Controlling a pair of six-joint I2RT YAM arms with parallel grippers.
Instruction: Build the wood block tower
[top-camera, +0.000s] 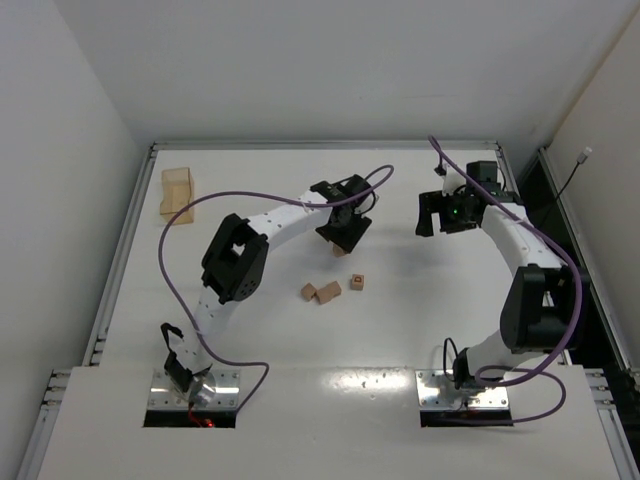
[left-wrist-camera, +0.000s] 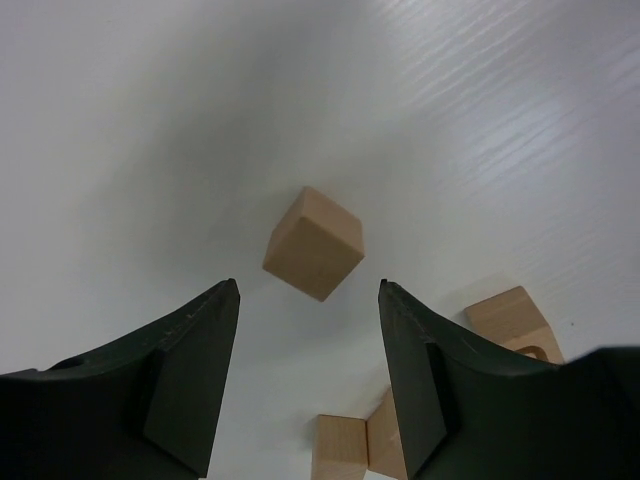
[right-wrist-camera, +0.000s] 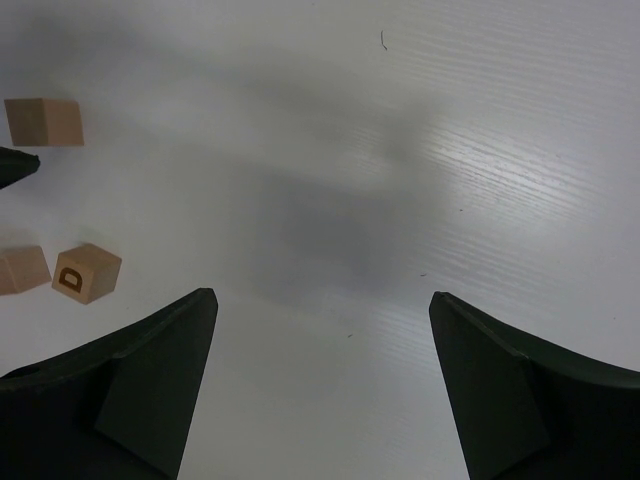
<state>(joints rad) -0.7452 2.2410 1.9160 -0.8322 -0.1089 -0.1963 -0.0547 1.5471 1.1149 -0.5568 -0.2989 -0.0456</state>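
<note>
In the top view the left claw (top-camera: 341, 236) covers most of one wooden cube (left-wrist-camera: 312, 243), so contact cannot be judged there. The left wrist view shows its fingers parted wider than that cube, clear on both sides, gripping nothing. The wood block tower is not yet stacked. A cluster of three cubes (top-camera: 328, 291) and a lettered cube (top-camera: 357, 282) lie loose on the tabletop (top-camera: 250, 180) nearby. The right claw (right-wrist-camera: 320, 300) gapes wide, empty.

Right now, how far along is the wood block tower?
Done: nothing; no cube sits on another. Five lie loose on the table: a cluster of three, a lettered cube and a single cube. In hand: the left hand hovers open over that single cube, not gripping. The right hand is open over the table. Left: all stacking.
</note>
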